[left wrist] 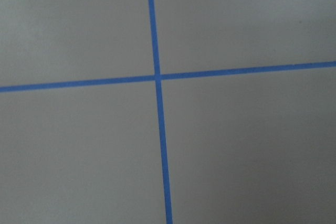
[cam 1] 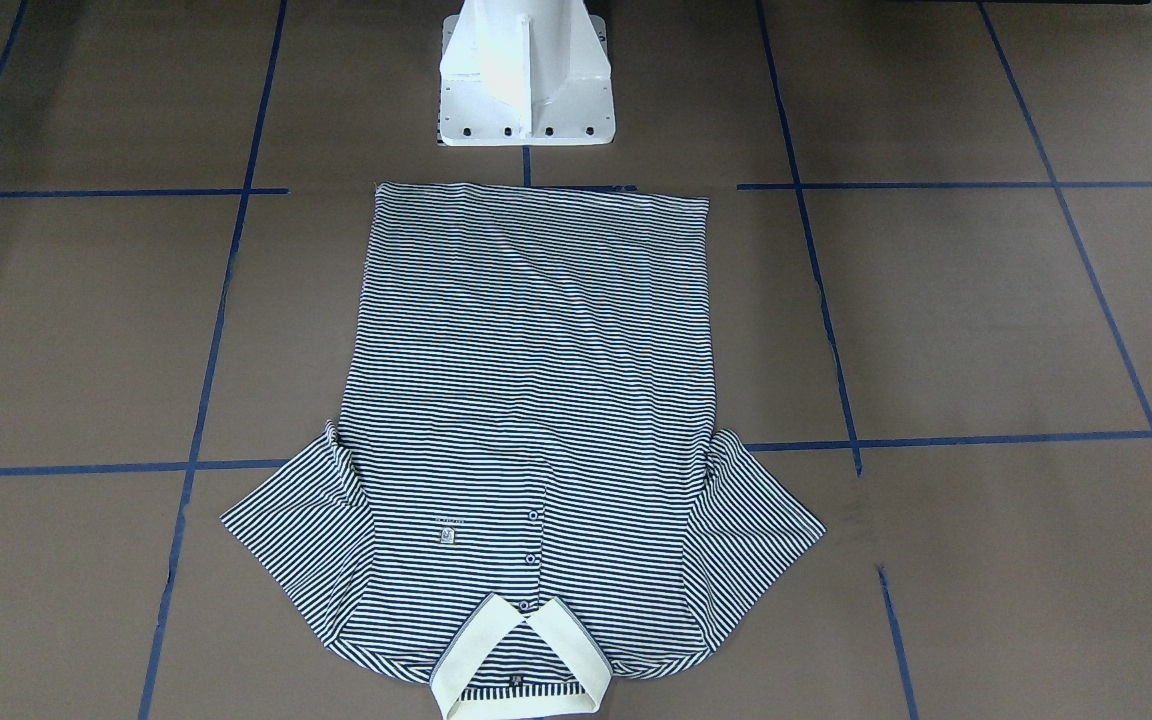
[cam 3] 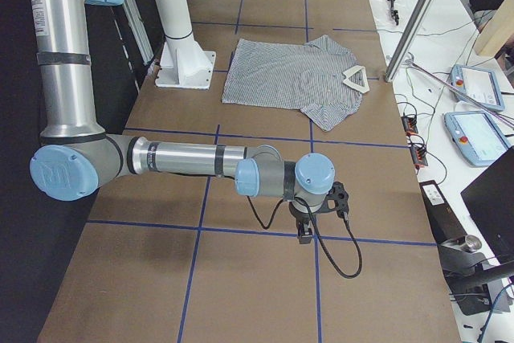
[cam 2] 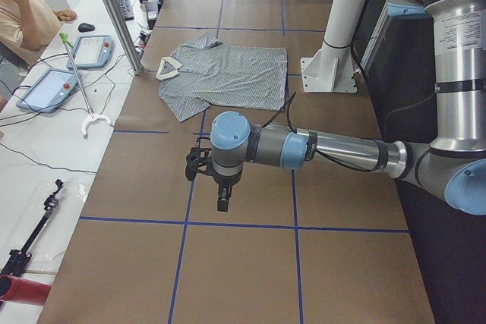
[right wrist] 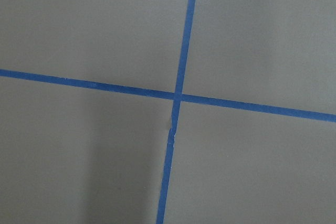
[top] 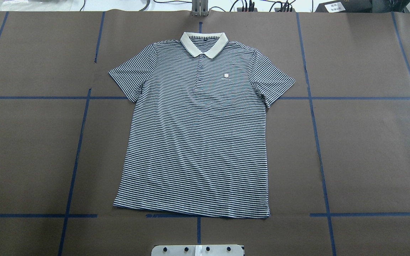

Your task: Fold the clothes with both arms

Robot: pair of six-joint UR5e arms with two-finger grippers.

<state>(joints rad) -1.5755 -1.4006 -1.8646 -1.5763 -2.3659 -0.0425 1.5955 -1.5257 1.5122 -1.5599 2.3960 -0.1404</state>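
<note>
The striped polo shirt (top: 198,142) lies flat and face up in the middle of the brown table, cream collar (top: 205,44) at the far side and hem toward the robot's base. It also shows in the front-facing view (cam 1: 536,400) and both side views (cam 2: 228,73) (cam 3: 289,78). My left gripper (cam 2: 222,201) hangs over bare table well off to the shirt's left. My right gripper (cam 3: 305,234) hangs over bare table well off to its right. I cannot tell whether either is open or shut. Both wrist views show only blue tape crossings.
The white pedestal base (cam 1: 526,80) stands just behind the hem. Blue tape lines (top: 315,117) grid the table. Teach pendants (cam 2: 45,89), cables and tools lie on the white bench beyond the far edge, where a person (cam 2: 23,13) sits.
</note>
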